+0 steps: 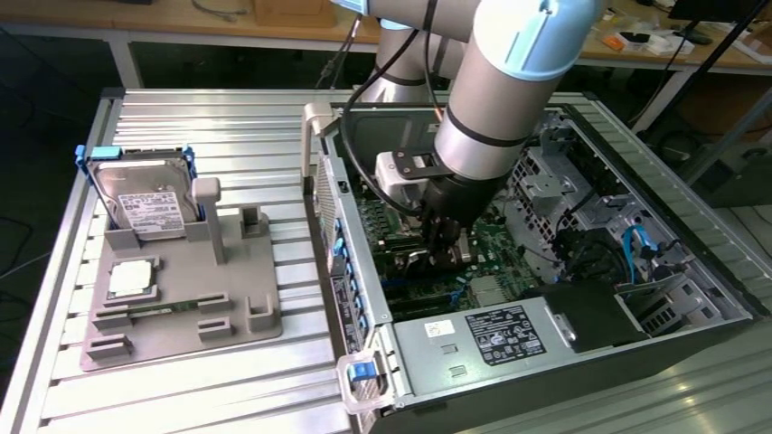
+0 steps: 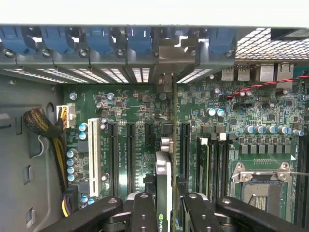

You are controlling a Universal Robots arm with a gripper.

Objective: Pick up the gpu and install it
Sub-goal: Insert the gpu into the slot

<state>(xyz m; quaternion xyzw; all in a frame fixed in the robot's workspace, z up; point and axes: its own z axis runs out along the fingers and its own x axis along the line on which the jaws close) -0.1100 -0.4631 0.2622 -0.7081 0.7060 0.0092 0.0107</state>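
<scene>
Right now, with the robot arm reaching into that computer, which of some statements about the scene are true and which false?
1. The gripper clamps a thin, flat dark expansion card edge-on above the green motherboard. True.
2. The boxy silver hard drive with the white label sits inside the dark metal computer case. False: it stands upright in the grey plastic holder on the ribbed metal table.
3. A small square silver chip lies flat on that holder. True.
4. The case is closed. False: its side is open, showing the motherboard.
</scene>
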